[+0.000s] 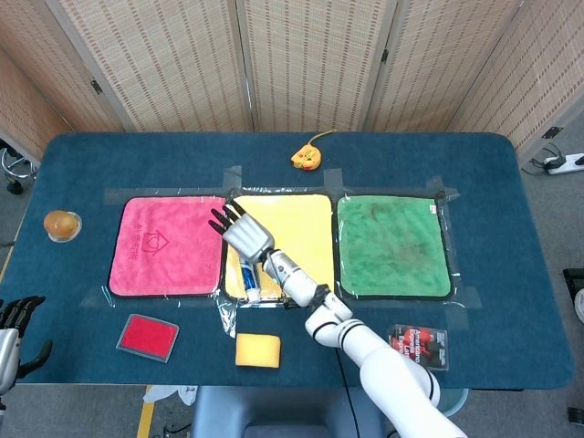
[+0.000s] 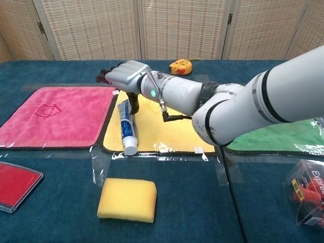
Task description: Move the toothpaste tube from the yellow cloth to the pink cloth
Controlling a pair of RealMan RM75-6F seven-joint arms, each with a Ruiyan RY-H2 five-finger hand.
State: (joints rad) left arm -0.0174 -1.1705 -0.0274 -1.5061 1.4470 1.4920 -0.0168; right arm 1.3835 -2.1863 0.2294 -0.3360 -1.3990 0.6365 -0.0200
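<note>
From head view: right hand [image 1: 245, 234] over yellow cloth [image 1: 301, 228] left edge, toothpaste tube [image 1: 249, 278] at its 6 o'clock, pink cloth [image 1: 167, 245] at 9. Left hand [image 1: 13, 321] at desk edge (grasp unclear). Chest view: fingers [image 2: 107, 75] extended, thumb touching tube [image 2: 126, 126]; whether they hold it, cannot tell.

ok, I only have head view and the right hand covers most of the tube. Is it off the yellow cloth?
Observer: No. Chest view shows the toothpaste tube lying along the left edge of the yellow cloth, with its cap at the front border.
Operator: Does the hand have it?
Observer: The right hand sits over the tube's far end, with a dark finger down beside it. I can't tell if it's actually gripping.
</note>
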